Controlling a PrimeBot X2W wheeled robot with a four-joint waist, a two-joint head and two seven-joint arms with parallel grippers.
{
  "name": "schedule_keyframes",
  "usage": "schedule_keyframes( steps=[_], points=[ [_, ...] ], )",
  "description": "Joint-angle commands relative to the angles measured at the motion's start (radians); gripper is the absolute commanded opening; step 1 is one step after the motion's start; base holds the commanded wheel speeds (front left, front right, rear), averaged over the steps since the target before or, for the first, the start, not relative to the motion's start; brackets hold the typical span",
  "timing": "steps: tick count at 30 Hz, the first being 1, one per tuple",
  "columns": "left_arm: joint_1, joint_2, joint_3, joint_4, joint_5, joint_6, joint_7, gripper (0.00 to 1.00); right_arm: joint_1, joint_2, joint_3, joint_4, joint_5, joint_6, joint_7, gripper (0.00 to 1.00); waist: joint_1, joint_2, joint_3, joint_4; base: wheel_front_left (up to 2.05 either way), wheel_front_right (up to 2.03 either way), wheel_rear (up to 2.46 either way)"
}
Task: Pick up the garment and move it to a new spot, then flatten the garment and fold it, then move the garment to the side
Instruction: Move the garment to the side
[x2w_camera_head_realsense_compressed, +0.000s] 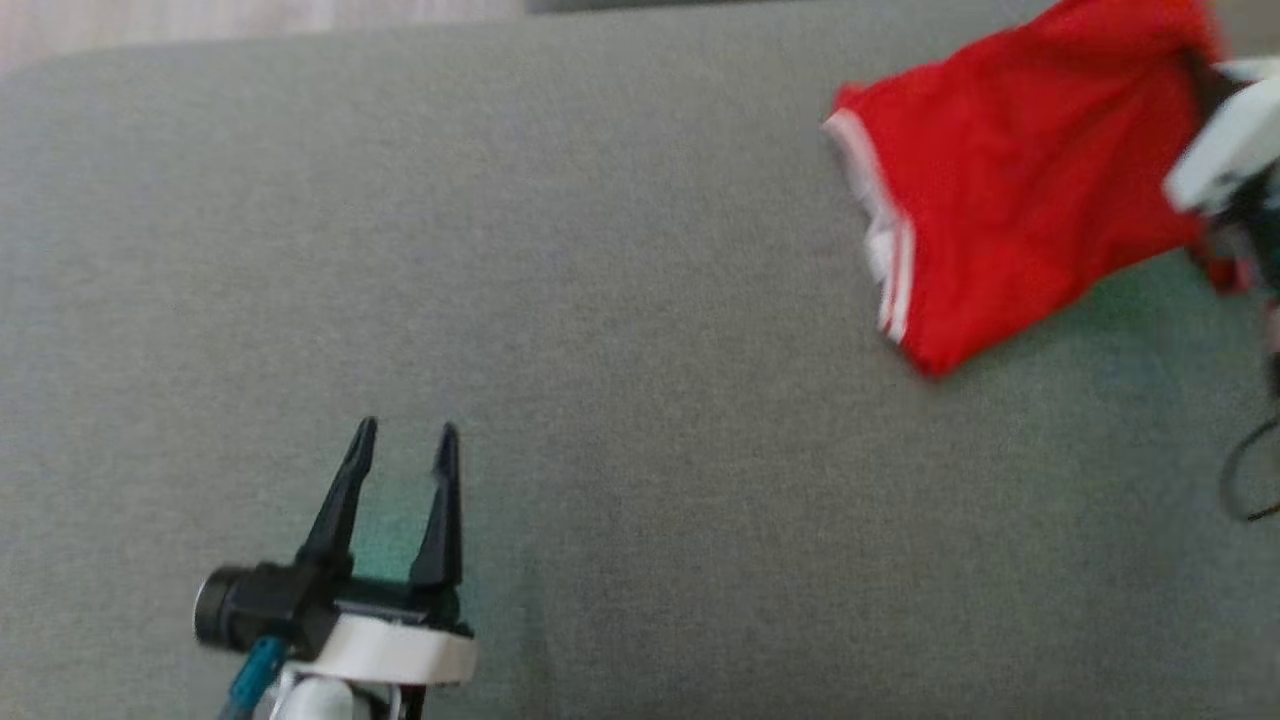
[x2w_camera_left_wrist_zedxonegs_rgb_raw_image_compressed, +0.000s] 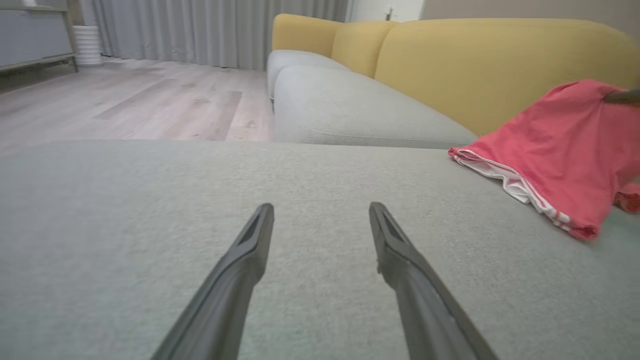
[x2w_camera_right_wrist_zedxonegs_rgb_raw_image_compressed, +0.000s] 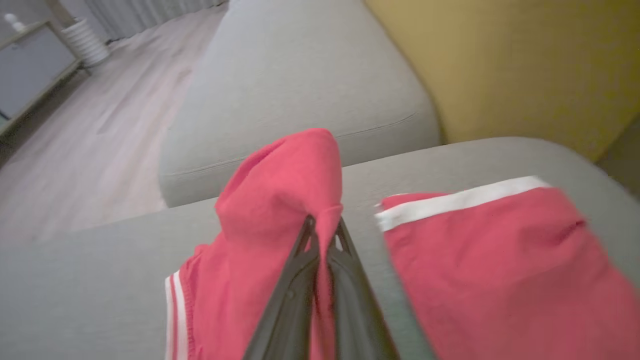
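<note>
The place is a home, most likely a living room. A large sofa (x2w_camera_left_wrist_zedxonegs_rgb_raw_image_compressed: 360, 105) stands there, with soft grey seat cushions and rounded yellow back cushions (x2w_camera_left_wrist_zedxonegs_rgb_raw_image_compressed: 490, 65). In front of it is a wide grey upholstered seat (x2w_camera_left_wrist_zedxonegs_rgb_raw_image_compressed: 150, 200) in the same fabric. The floor (x2w_camera_left_wrist_zedxonegs_rgb_raw_image_compressed: 125, 100) is made of pale wood-look planks. Long grey curtains (x2w_camera_left_wrist_zedxonegs_rgb_raw_image_compressed: 200, 30) hang down to the floor along the far wall. Beside them stands a white ribbed container (x2w_camera_left_wrist_zedxonegs_rgb_raw_image_compressed: 87, 45), and next to it a low grey cabinet (x2w_camera_left_wrist_zedxonegs_rgb_raw_image_compressed: 30, 35) on a wooden frame. A red garment (x2w_camera_left_wrist_zedxonegs_rgb_raw_image_compressed: 560, 145) with white stripes, an ordinary household thing, partly rests on the grey seat.
</note>
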Motion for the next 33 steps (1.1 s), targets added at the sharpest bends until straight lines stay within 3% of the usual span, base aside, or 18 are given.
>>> schedule_keyframes(
  steps=[1, 7, 8, 9, 10, 11, 16, 20, 26, 33],
  points=[
    [-0.033, 0.003, 0.023, -0.038, 0.01, -0.007, -0.01, 1.0, -0.064, -0.045, -0.031, -0.018, -0.035, -0.001, -0.008, 0.0, -0.0002, 0.0, 0.063, -0.02, 0.0, 0.0, 0.0],
    [-0.065, 0.019, 0.02, -0.057, 0.013, -0.014, -0.01, 1.0, -0.151, -0.128, -0.204, 0.007, -0.202, -0.001, -0.037, 0.0, -0.0002, 0.0, 0.128, -0.013, 0.0, 0.0, 0.0],
    [-0.067, 0.022, 0.022, -0.06, 0.014, -0.014, -0.01, 1.0, -0.16, -0.135, -0.238, 0.013, -0.234, -0.001, -0.044, 0.04, -0.0002, 0.0, 0.136, -0.012, 0.0, 0.0, 0.0],
    [-0.068, 0.023, 0.025, -0.062, 0.012, -0.015, -0.01, 1.0, -0.167, -0.144, -0.263, 0.013, -0.277, -0.001, -0.056, 0.19, -0.0002, 0.0, 0.142, -0.011, 0.0, 0.0, 0.0],
    [-0.069, 0.025, 0.029, -0.063, 0.013, -0.015, -0.01, 1.0, -0.169, -0.144, -0.283, 0.008, -0.323, -0.001, -0.074, 0.92, -0.0002, 0.0, 0.146, -0.012, 0.0, 0.0, 0.0],
    [-0.068, 0.027, 0.032, -0.063, 0.015, -0.015, -0.01, 1.0, -0.171, -0.138, -0.316, 0.009, -0.361, -0.001, -0.081, 1.0, -0.0002, 0.0, 0.148, -0.014, 0.0, 0.0, 0.0],
    [-0.069, 0.024, 0.055, -0.069, 0.006, -0.016, -0.01, 1.0, -0.144, -0.08, -0.378, -0.056, -0.556, -0.001, -0.086, 1.0, -0.0002, 0.0, 0.143, -0.03, 0.0, 0.0, 0.0],
    [-0.062, 0.021, 0.08, -0.066, 0.003, -0.014, -0.01, 1.0, -0.084, -0.036, -0.367, -0.162, -0.609, -0.001, -0.15, 1.0, -0.0002, 0.0, 0.104, -0.043, 0.0, 0.0, 0.0],
    [-0.032, 0.015, 0.119, -0.049, 0.002, -0.001, -0.01, 1.0, 0.069, 0.041, -0.308, -0.327, -0.567, -0.001, -0.234, 1.0, -0.0002, 0.0, 0.029, -0.063, 0.0, 0.0, 0.0],
    [0.046, 0.006, 0.171, -0.04, 0.005, 0.032, -0.01, 1.0, 0.442, 0.17, -0.175, -0.599, -0.487, -0.001, -0.371, 1.0, -0.0002, 0.0, -0.095, -0.072, 0.0, 0.0, 0.0]
  ],
)
